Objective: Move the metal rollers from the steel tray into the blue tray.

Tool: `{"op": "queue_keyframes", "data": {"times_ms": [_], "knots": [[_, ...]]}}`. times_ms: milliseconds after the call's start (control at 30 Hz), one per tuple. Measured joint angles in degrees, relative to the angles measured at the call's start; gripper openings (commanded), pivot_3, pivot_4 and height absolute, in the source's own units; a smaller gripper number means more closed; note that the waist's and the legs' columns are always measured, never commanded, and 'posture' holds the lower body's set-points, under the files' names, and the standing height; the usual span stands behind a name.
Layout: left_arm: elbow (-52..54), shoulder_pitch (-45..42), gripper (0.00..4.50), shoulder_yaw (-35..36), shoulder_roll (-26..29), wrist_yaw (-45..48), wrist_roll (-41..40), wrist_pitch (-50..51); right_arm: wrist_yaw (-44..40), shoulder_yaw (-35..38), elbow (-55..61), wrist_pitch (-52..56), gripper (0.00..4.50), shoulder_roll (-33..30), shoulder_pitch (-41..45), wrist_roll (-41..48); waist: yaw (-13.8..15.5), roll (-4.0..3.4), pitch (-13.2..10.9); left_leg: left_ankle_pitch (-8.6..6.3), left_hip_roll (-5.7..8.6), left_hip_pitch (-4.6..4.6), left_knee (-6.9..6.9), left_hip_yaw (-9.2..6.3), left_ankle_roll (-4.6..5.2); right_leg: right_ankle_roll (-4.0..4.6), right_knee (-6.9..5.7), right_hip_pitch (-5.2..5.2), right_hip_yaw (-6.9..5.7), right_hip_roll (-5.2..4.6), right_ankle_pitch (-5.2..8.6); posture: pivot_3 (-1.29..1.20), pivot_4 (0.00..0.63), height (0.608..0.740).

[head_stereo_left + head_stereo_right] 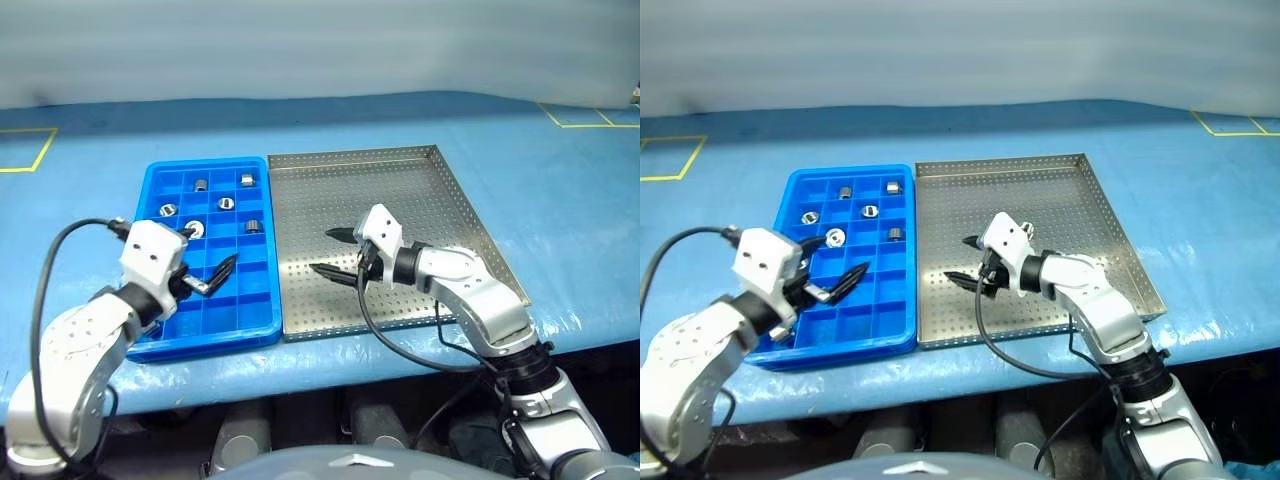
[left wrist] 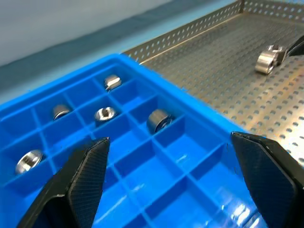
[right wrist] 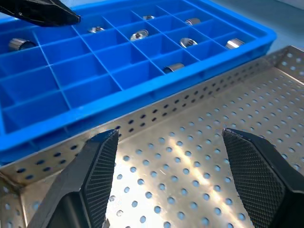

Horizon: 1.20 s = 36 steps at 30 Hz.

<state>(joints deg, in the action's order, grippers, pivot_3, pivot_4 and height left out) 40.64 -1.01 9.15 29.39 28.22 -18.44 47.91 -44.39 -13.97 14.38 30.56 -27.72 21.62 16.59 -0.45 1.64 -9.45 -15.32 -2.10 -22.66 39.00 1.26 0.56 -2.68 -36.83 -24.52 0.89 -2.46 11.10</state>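
While both arms reach out over the blue-covered tabletop (image 1: 570, 230), we count one blue tray (image 1: 212, 340), one steel tray (image 1: 400, 180) and two hands. Starting at the far left, well beyond the left hand's outer side, a corner outline of yellow tape (image 1: 20, 169) is stuck to the cover.

Our left hand (image 1: 210, 250) hangs over the near half of the blue tray with its two black fingers (image 2: 88, 175) spread wide and nothing between them. Just ahead of those fingers, in the compartments farther from us, lie the metal rollers (image 1: 226, 203). We count six from the head views, each alone in its own cell, some on end and some on their sides. The hand covers a few cells, so there may be more.

To the right, the steel tray sits with its rim touching the blue tray's long side. Our right hand (image 1: 322, 250) hovers above the tray's perforated floor, near its middle. It points toward the blue tray, and its fingers (image 3: 97, 171) are set well apart around nothing but bare dotted metal.

Farther right, behind that hand, a second yellow tape outline (image 1: 575, 124) marks the cover. A plain pale wall (image 1: 320, 45) closes the room beyond the tabletop's far edge.
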Motion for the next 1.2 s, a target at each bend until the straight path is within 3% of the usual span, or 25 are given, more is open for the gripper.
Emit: {"op": "queue_keyframes", "data": {"times_ms": [200, 533, 867, 1200], "knots": [[-13.7, -14.6, 4.43, -11.8, -1.8, 1.7, 2.6, -4.8, -1.9, 2.5, 2.3, 0.3, 3.69, -1.1, -0.8, 2.4, -0.4, 0.00, 0.0, -0.01, 0.01, -0.06, 0.00, 0.01, 0.01, 0.02, 0.04, -0.01, 0.03, 0.03, -0.03, -0.12, 0.150, 0.740], [-43.2, -30.8, 4.43, -21.6, -10.9, 3.5, 8.5, -14.0, 5.0, 5.1, 11.1, 4.1, 3.69, -1.9, -10.6, 2.0, -4.4, -0.03, 0.0, -0.05, 0.04, -0.19, 0.05, 0.06, 0.08, -0.10, 0.08, -0.07, 0.12, 0.02, -0.07, -0.32, 0.150, 0.740], [-68.1, -39.9, 4.43, -22.7, -18.2, 3.1, 12.9, -22.5, 9.8, 7.1, 15.6, 5.9, 3.69, -1.7, -15.3, 1.9, -11.5, -0.03, 0.0, -0.05, 0.07, -0.17, 0.06, 0.01, 0.09, -0.70, 0.06, -0.06, 0.18, 0.02, -0.17, -0.38, 0.150, 0.740], [-74.6, -40.2, 4.43, -22.3, -18.7, 1.6, 16.3, -26.2, 11.2, 7.1, 15.7, 6.3, 3.69, -1.6, -16.2, 1.7, -16.3, -0.02, 0.0, -0.05, 0.07, -0.05, 0.03, -0.07, 0.09, -0.84, 0.03, -0.05, 0.37, 0.01, -0.22, -0.36, 0.150, 0.740]]}}
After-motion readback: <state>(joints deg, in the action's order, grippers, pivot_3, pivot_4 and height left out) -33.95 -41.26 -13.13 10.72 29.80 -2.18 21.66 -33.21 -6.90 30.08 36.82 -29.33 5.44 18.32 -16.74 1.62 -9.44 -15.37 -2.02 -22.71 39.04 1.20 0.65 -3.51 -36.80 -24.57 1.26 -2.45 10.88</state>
